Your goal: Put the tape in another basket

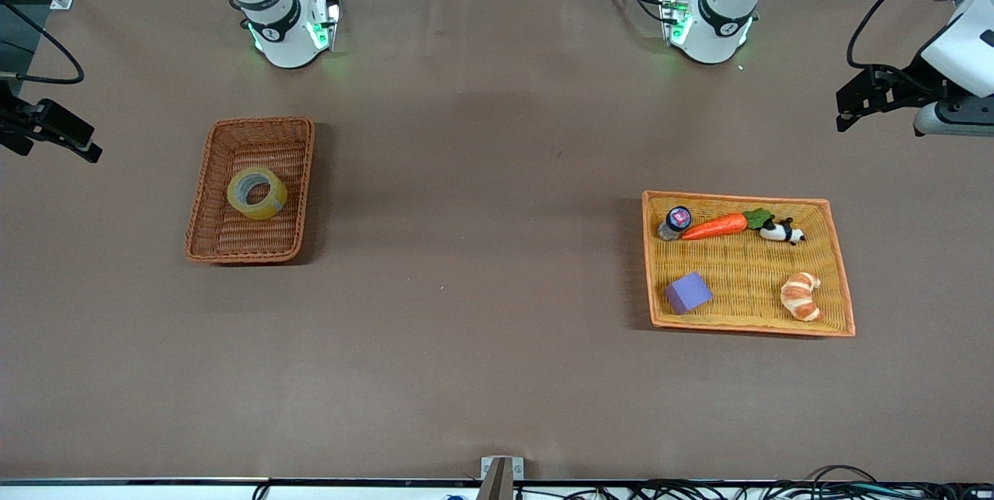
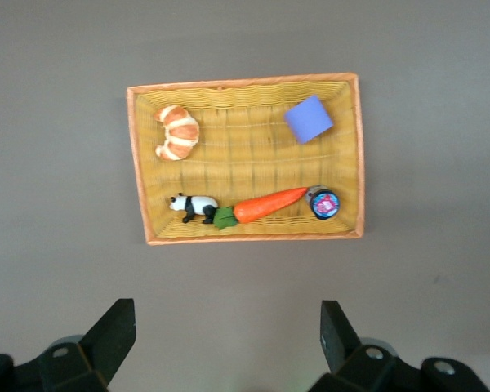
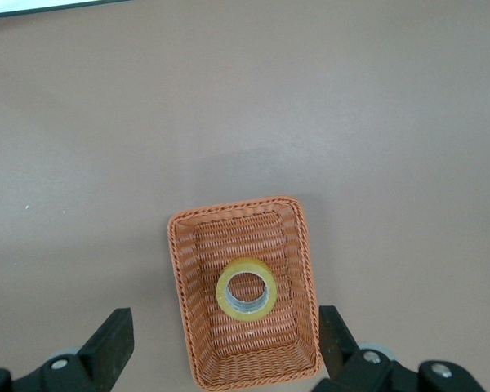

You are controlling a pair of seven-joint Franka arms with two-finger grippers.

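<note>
Overhead, both pincers, left (image 2: 220,343) and right (image 3: 220,347), gape wide, cropped; tape (image 1: 257,192) lies in basket (image 1: 203,213).

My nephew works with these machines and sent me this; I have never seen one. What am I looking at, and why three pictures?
Two robot arms share a brown table. One picture comes from a high camera facing them; the other two come from cameras on each arm's wrist, looking down. The left gripper hangs open over the table beside the yellow tray, which holds a carrot, a croissant, a purple block, a toy panda and a small jar. The right gripper hangs open near the basket, where the tape lies. Neither gripper holds anything.
</note>
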